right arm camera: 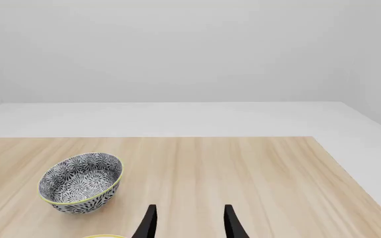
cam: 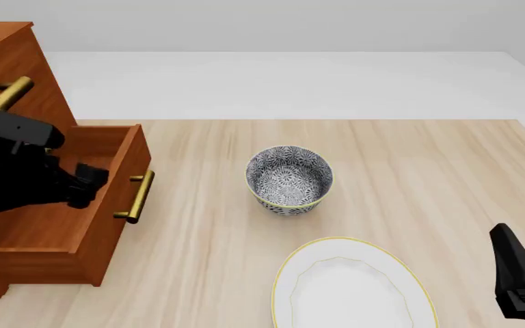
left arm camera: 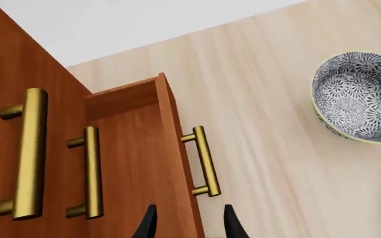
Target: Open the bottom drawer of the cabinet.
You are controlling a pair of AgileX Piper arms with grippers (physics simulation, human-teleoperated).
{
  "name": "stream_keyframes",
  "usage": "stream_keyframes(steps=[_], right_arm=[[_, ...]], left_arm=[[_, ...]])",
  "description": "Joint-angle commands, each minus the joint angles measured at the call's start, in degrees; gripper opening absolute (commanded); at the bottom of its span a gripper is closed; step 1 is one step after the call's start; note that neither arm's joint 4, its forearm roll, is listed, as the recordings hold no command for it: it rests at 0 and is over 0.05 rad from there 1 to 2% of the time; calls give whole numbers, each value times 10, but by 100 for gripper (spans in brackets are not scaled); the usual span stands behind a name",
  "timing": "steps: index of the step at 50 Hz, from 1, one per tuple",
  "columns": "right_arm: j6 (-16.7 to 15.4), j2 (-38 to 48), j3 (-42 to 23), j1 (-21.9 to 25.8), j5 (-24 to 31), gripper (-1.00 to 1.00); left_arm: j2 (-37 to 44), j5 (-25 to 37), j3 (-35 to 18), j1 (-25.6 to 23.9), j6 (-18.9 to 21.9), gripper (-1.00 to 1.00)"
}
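Cabinet: the cabinet point(cam: 11, 61) stands at the far left of the table point(cam: 409, 157); everything below is placed from it.
Upper drawers: two closed fronts with brass handles point(left arm camera: 28, 153), flush with the cabinet face in the left wrist view.
Bottom drawer: the bottom drawer point(cam: 107, 205) juts well out of the cabinet's foot toward the table's middle, its hollow showing from above; its brass bar handle point(cam: 137, 197) sits on the front that faces away from the cabinet.
Left gripper: the left gripper point(left arm camera: 189, 225) hangs over the pulled-out drawer, close to the cabinet. Its fingers stand apart with nothing between them; the handle lies just ahead of the tips, apart from them.
Step in hand: judging by how far out the drawer stands, the pull looks done or nearly so, with the handle let go.
Next move: likely only a withdrawal of the left arm clear of the drawer's rim; if more travel is wanted, the fingers must close round the handle bar again.
Bowl: a patterned bowl point(cam: 289, 179) sits to the right of the cabinet, apart from the drawer.
Plate: a white plate point(cam: 354, 287) lies nearer the camera than the bowl.
Right gripper: the right gripper point(right arm camera: 189, 223) is farthest from the cabinet, fingers parted, holding nothing.
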Motion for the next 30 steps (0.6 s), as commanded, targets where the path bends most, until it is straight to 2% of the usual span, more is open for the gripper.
stream_keyframes(steps=[1,30], right_arm=[[0,0,0,0,0,100],[0,0,0,0,0,100]], left_arm=[[19,-18,14,9,-14,100],[76,-75,59,20,-47,100]])
